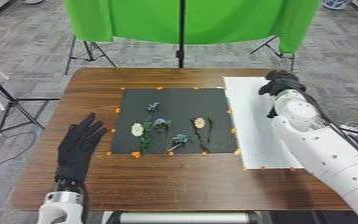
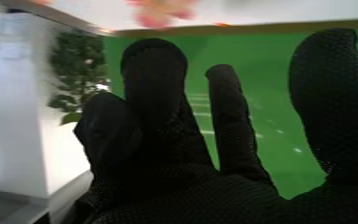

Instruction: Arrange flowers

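Your right hand [image 1: 282,82], fingers loose, is at the white sheet's [image 1: 254,135] far end; left hand [image 1: 78,150] also released. Flowers [image 1: 137,130] lie on the black mat [image 1: 135,97]: approach low, pinch stems gently, spare petals.

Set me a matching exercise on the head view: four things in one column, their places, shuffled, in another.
1. Left hand
2. Right hand
3. White sheet
4. Small bluish-grey flower

A. Flat on the table, directly right of the dark mat
B. On the dark mat, beyond the other flowers
C. Left of the dark mat
D. At the white sheet's far end

Pairs: 1-C, 2-D, 3-A, 4-B
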